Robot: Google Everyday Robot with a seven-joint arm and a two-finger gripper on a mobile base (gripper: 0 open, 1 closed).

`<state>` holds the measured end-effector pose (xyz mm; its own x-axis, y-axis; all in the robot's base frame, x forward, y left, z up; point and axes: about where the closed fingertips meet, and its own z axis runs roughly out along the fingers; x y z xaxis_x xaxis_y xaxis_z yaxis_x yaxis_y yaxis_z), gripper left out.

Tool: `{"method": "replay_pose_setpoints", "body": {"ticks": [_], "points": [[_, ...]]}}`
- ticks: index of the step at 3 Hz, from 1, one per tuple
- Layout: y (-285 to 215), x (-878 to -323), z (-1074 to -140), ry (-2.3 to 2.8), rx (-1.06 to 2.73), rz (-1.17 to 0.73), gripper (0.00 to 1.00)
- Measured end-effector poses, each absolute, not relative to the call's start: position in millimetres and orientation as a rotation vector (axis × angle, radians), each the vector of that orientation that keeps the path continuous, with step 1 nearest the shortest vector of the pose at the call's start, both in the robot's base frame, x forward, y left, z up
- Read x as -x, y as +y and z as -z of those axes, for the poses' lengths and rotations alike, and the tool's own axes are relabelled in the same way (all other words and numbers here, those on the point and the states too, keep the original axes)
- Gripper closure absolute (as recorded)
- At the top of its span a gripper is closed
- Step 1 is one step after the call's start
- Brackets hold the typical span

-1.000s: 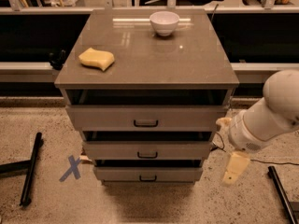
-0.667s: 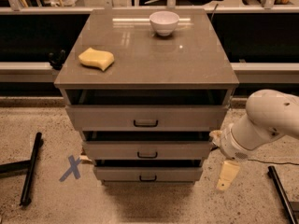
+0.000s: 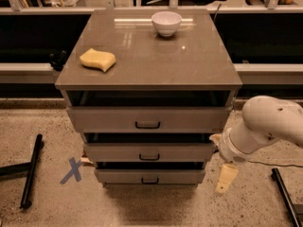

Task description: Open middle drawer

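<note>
The middle drawer (image 3: 149, 151) is the second of three grey-taupe drawers in the cabinet, with a small dark loop handle (image 3: 149, 157) at its centre. Its front lines up with the drawers above and below. My gripper (image 3: 225, 178) hangs off the white arm (image 3: 270, 124) just right of the cabinet, at about the height of the lowest drawer and below the middle drawer's right end. It holds nothing and touches no handle.
The top drawer (image 3: 147, 119) and bottom drawer (image 3: 149, 176) have like handles. A white bowl (image 3: 166, 22) and a yellow sponge (image 3: 97, 59) sit on the cabinet top (image 3: 151, 65). Black bars (image 3: 31, 170) lie on the floor at left, and another (image 3: 284, 195) at right. A blue tape X (image 3: 72, 170) marks the floor.
The arm has swung left toward the cabinet's right side, and the gripper has dropped a little lower. The drawers have not moved.
</note>
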<state>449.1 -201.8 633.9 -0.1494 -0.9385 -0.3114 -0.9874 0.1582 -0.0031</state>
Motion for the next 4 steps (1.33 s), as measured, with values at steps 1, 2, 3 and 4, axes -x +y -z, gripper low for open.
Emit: {"method": "replay_pose_setpoints", "body": {"ticks": [1,2,3,4], "points": [[-197.4,-463.9,-587.9,2.175,1.92,-0.261,0.0],[-192.6,-485.7,-546.9,2.13,1.944,-0.22,0.0],[-188.0,-510.2,-513.4,2.09,1.946,-0.217,0.0],[-180.2,-542.0,-475.8,2.067,1.943,-0.266,0.0]]}}
